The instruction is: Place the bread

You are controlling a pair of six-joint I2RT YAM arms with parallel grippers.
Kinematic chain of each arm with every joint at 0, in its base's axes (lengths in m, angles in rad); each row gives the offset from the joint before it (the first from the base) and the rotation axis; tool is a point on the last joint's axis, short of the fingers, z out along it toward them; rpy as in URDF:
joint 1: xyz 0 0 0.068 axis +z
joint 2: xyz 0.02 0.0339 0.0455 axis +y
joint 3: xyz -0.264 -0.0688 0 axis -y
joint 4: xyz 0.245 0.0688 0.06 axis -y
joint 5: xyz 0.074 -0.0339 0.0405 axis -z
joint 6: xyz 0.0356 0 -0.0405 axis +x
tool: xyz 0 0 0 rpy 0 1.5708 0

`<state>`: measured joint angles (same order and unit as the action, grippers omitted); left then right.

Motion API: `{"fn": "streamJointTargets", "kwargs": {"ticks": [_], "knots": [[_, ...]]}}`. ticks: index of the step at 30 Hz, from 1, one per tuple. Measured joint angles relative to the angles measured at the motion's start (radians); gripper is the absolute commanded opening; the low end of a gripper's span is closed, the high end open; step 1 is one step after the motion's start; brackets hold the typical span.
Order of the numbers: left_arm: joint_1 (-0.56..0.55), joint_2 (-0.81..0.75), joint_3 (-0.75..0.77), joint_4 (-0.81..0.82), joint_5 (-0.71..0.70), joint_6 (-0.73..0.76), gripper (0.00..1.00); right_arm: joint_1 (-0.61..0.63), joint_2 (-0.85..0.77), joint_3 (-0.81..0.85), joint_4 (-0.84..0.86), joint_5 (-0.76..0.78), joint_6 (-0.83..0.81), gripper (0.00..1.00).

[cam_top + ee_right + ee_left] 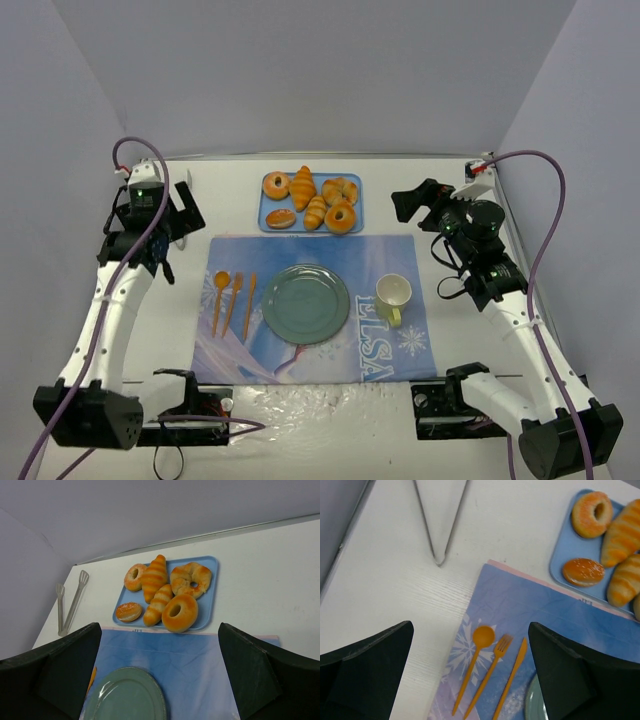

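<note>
Bread (129,611) sits on a blue tray (209,602) on the white, grey-walled table (265,575); left gripper (470,630) and right gripper (159,630) gape empty.

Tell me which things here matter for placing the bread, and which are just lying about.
For the job: bread, blue tray under it, green plate as likely target, maybe tongs.
Lying about: yellow mug, orange spoon, fork, knife, Elsa placemat.
</note>
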<state>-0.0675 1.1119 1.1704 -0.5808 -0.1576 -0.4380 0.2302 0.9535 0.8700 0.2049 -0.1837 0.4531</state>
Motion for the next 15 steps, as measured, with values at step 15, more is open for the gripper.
{"fn": "streamJointTargets", "kwargs": {"ticks": [15], "knots": [[0.065,0.52,0.306,0.034,-0.124,0.012,0.97,0.0,0.018,0.0,-0.002,-0.034,0.044,1.0]]}}
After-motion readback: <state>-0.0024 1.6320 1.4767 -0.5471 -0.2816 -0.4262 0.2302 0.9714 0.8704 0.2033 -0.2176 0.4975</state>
